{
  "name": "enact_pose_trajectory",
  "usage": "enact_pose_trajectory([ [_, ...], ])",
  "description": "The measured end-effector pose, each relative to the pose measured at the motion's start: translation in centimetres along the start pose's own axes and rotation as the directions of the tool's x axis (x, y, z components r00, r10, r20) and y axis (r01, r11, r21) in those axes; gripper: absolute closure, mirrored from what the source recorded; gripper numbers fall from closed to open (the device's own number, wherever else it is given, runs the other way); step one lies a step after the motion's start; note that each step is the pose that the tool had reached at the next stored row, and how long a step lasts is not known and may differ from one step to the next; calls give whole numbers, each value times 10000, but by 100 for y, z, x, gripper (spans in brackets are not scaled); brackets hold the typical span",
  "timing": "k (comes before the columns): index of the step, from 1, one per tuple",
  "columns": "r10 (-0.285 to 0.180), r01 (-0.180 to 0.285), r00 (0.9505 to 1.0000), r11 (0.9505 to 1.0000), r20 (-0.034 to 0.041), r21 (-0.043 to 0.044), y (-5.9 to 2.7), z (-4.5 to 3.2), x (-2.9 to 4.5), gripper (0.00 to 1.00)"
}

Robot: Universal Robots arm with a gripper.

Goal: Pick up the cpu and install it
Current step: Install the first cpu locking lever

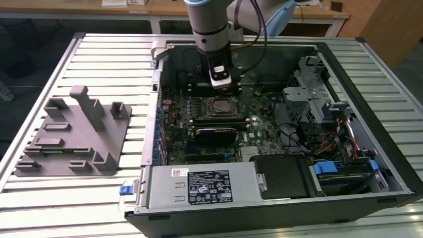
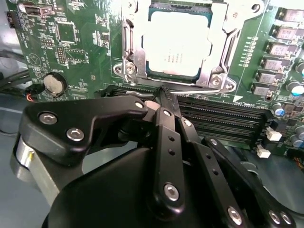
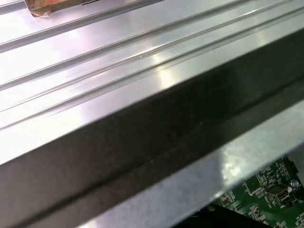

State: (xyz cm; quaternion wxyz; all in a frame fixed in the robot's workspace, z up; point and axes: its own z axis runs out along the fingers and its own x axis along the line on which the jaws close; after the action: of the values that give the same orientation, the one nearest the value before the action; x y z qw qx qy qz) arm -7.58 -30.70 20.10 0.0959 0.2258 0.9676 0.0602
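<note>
In the exterior view I see the small flat square cpu with its silver-grey metal top (image 1: pixel 218 105) seated in the socket frame on the green motherboard (image 1: pixel 261 130) inside the open black computer case (image 1: pixel 370 114). The black gripper (image 1: pixel 223 84) on the grey robot arm (image 1: pixel 206 20) hangs inside the case just beyond the socket, apart from the chip. The case lies on its side on a ribbed aluminium table (image 1: pixel 79 198); a large grey plastic fixture tray (image 1: pixel 76 136) rests on the table at the exterior view's left, well apart from the case. A black rectangular heatsink block (image 1: pixel 213 134) sits on the board near the socket, and a silver power supply box (image 1: pixel 198 186) occupies the near corner of the case. Wooden desks (image 1: pixel 99 9) stand behind the table. In the second wrist view the cpu (image 2: pixel 175 45) lies flat within the silver metal socket frame (image 2: pixel 216 52), with the thin wire retention lever (image 2: pixel 190 85) running along the frame's edge. The gripper (image 2: pixel 164 92) has its black fingers (image 2: pixel 166 142) closed together, tips meeting at that lever beside the black memory slots (image 2: pixel 223 118); I see nothing held between them. In the first wrist view I see the ribbed aluminium table (image 3: pixel 118 57), the dark case edge (image 3: pixel 142 142) and a corner of the motherboard (image 3: pixel 266 194).
</note>
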Motion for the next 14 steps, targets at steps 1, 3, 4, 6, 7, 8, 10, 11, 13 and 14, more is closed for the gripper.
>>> enact_pose_trajectory([
  [1, -9, 9, 10000, 10000, 38, 12, 0, 3, 0, 89],
  [3, -21, 21, 9999, 10000, 112, 16, -2, 10, 2, 89],
  [4, -25, 25, 9999, 10000, 144, 9, -3, 15, 2, 89],
  [6, -30, 30, 9998, 10000, 197, -12, -5, 25, 4, 89],
  [7, -32, 32, 9998, 10000, 217, -23, -5, 29, 5, 89],
  [8, -33, 34, 9997, 10000, 223, -26, -5, 30, 5, 89],
  [10, -31, 32, 9997, 10000, 225, -27, 0, 31, 7, 89],
  [11, -31, 32, 9997, 10000, 225, -27, 3, 32, 9, 89],
  [13, -32, 33, 9997, 10000, 225, -27, 13, 32, 14, 89],
  [14, -32, 33, 9997, 10000, 225, -27, 18, 33, 16, 89],
])
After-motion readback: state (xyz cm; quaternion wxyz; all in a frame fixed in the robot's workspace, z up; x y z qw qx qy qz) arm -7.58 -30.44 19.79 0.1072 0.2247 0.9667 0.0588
